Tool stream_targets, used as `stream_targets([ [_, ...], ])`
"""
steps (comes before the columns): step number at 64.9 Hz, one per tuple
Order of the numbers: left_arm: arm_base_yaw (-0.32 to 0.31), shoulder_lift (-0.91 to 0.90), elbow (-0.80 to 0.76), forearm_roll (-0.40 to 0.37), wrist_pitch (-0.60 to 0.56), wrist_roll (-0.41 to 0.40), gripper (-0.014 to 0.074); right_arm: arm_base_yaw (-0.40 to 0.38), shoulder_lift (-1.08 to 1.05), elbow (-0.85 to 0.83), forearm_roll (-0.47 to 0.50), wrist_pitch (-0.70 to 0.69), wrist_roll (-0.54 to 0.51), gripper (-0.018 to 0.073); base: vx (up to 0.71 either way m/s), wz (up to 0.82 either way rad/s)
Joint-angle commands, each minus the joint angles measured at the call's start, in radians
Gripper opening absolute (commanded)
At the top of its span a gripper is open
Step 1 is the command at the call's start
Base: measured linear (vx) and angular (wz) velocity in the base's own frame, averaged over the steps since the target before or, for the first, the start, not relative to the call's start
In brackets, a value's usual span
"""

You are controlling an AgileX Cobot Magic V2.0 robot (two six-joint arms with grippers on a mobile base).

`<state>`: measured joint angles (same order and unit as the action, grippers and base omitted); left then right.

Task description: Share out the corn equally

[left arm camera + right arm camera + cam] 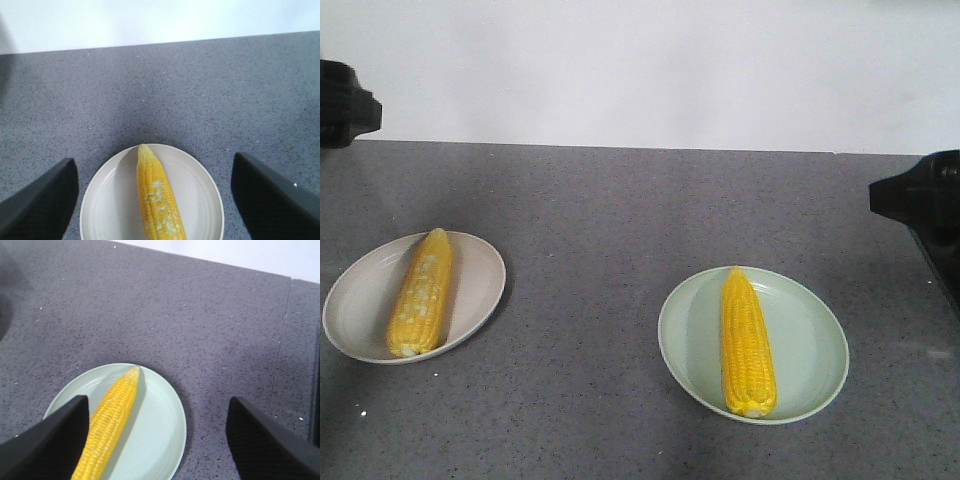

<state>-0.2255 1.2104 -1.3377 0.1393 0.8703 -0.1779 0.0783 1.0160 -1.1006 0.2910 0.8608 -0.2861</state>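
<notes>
Grey speckled table (620,220) fills the scene, running back to a pale wall, and two plates sit on it well apart. On the left there's the beige plate (360,300) with one corn cob (420,293) lying lengthwise across its middle, paler tip pointing to the far side, whitish patches along its kernels. Over on the right, the pale green plate (810,345) carries the second corn cob (747,343), bright yellow, tip also pointing away, set left of the plate's centre. So it's one cob per plate right now. The left gripper (155,200) hangs above the beige plate, jaws spread wide, dark fingers (42,205) on either side of the plate and touching nothing. The right gripper (157,440) hangs to the right of the green plate, jaws likewise spread wide, its left finger (47,442) overlapping the cob's side in the wrist view, no grip on it. From the front, both arms show only as dark shapes at the frame's left and right edges
</notes>
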Motion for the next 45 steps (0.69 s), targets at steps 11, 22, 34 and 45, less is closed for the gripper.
stream_targets([
  [11,-0.002,-0.285,0.325,0.005,-0.348,-0.008,0.0586,-0.004,-0.167,0.167,-0.017,-0.241,0.005,0.0545,0.0,0.0],
  [22,-0.002,-0.46,0.537,0.005,-0.508,-0.007,0.0586,-0.004,-0.281,0.302,-0.023,-0.341,0.005,0.0545,0.0,0.0],
  [34,-0.002,-0.612,0.718,0.008,-0.635,0.003,0.0586,-0.004,-0.393,0.459,-0.023,-0.461,0.005,0.0545,0.0,0.0],
  [45,-0.002,-0.695,0.794,0.008,-0.692,0.003,0.0585,-0.004,-0.464,0.565,-0.023,-0.57,-0.014,0.0536,0.0,0.0],
])
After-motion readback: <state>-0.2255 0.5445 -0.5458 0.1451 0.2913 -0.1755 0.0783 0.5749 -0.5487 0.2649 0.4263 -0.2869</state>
